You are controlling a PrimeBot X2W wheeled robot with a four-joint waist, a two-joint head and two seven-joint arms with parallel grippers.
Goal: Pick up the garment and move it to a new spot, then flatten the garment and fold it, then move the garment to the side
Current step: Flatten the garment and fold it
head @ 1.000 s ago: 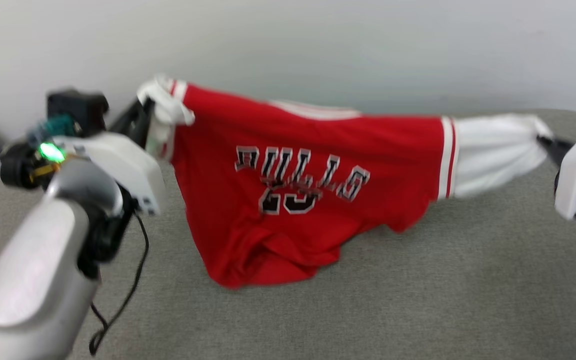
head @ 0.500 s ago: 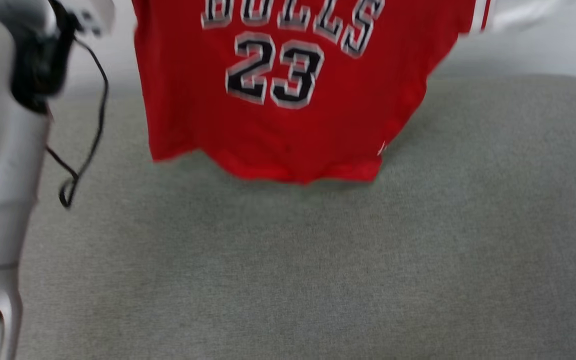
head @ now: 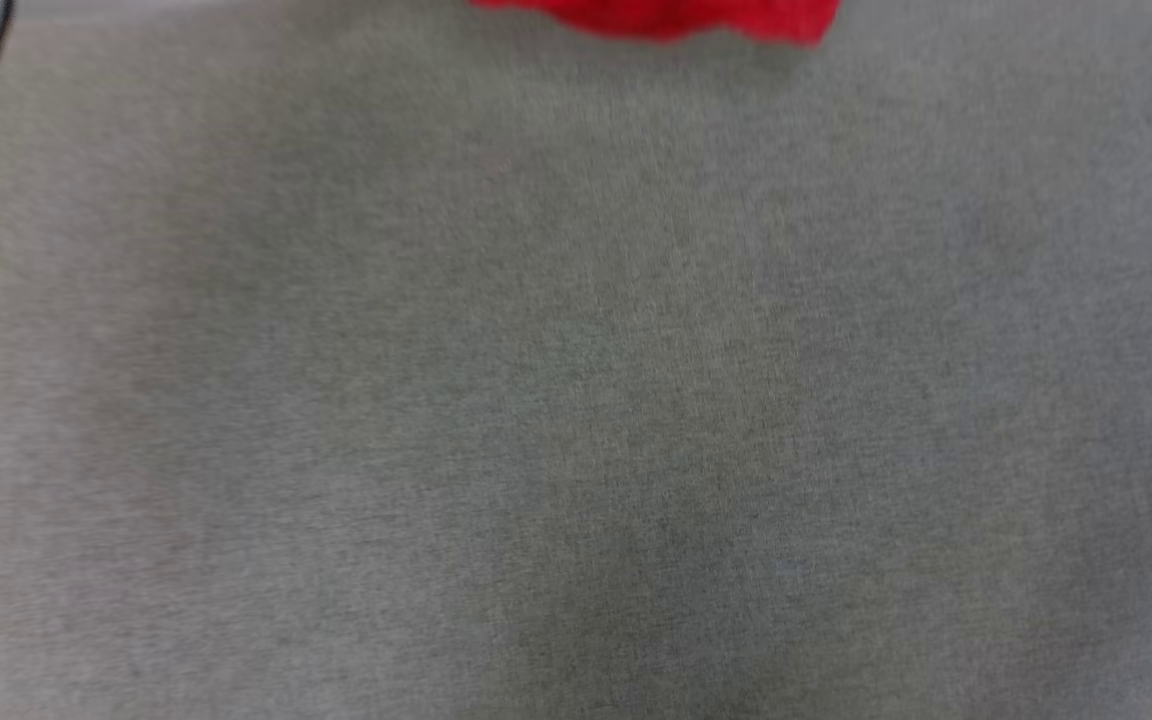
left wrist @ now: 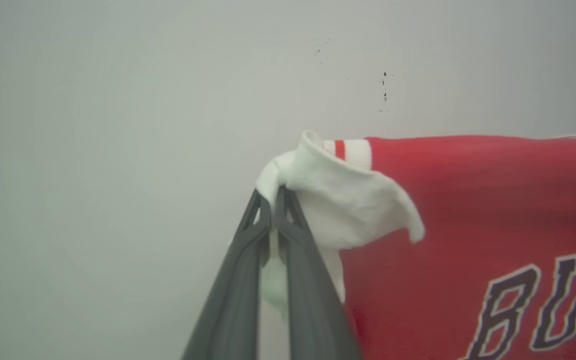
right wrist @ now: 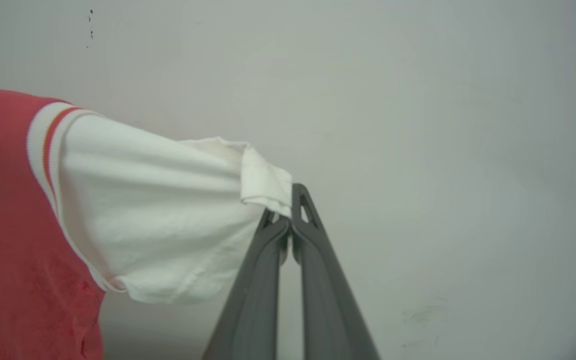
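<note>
While the left gripper and the right gripper each clamp tight on a white sleeve, the garment hangs stretched between them, its red hem over the grey surface, with the pale wall behind.

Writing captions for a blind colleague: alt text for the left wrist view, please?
The left gripper is shut on the bunched white sleeve of the garment, holding it up before a plain pale wall. Its red body stretches to the view's right, with dark white-outlined letters partly in frame.
</note>
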